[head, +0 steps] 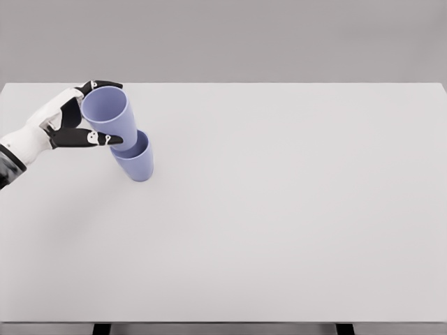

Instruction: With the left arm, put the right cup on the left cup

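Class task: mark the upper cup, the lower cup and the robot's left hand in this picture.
upper cup (pixel 112 120), head view, outer side wall.
lower cup (pixel 137 164), head view, outer side wall.
left hand (pixel 66 115), head view, middle of hand.

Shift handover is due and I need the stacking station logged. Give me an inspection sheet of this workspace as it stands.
Surface: flat white rectangular table, evenly lit, no marks seen.
Job's things: lavender plastic upper cup, tilted, its base just above the mouth of the matching lavender lower cup, which stands on the table at left.
Clutter: nothing seen.
Grippers: left hand, white with black fingers, wrapped around the upper cup; right hand not in view.
Cables: nothing seen.
Surroundings: plain grey backdrop behind the table; dark table legs show at the bottom edge.
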### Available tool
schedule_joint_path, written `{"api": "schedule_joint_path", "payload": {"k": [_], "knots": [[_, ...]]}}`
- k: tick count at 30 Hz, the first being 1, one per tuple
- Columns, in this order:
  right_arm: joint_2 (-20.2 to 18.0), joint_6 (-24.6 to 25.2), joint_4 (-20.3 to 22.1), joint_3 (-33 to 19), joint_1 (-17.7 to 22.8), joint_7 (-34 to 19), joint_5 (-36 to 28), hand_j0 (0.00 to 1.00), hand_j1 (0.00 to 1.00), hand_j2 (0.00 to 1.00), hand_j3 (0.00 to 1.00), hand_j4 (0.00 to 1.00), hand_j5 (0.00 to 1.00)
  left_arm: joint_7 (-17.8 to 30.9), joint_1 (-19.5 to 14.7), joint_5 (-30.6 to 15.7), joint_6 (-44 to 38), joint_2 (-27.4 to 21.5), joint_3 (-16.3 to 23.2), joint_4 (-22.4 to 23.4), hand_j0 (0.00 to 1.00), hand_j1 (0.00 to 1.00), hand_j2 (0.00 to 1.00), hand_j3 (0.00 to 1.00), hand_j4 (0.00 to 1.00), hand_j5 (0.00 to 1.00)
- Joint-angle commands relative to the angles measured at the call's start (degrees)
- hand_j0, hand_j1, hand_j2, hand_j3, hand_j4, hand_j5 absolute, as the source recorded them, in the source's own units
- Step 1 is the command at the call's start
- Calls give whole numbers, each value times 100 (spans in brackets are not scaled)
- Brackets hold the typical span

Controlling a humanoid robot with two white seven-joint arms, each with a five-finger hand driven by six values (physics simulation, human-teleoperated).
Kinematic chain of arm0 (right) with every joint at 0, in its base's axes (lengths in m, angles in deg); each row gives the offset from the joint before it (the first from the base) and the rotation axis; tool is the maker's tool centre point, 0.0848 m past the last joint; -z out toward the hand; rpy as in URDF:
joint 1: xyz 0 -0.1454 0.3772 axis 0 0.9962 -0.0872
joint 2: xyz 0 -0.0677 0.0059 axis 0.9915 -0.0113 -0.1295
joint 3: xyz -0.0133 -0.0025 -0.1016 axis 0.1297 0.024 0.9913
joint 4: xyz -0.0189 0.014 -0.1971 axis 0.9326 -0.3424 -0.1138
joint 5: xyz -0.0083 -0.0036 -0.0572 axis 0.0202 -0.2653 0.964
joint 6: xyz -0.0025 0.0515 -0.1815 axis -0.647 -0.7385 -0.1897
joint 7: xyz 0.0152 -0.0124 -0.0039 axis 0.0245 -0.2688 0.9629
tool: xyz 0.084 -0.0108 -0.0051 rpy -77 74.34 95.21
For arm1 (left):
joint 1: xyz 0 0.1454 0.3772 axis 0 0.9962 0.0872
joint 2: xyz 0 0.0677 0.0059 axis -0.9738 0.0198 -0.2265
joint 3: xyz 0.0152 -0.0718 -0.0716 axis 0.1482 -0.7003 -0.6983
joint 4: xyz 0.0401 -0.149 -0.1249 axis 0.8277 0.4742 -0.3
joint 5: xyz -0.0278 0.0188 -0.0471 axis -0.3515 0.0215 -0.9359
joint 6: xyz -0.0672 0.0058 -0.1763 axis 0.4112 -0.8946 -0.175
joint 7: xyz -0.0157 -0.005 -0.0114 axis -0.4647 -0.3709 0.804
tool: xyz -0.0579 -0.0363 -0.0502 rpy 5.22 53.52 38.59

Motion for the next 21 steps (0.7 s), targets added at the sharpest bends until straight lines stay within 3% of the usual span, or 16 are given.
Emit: {"api": "schedule_joint_path", "payload": {"k": [1,21], "knots": [[-1,0,-1,0,0,0,-1,100,100,100,100,100,100,-1,0,-20,-23,-5,-4,0,70,70,70,70,70,70],[-1,0,-1,0,0,0,-1,100,100,100,100,100,100,-1,-141,-20,-401,180,4,105,70,70,70,70,70,70]]}}
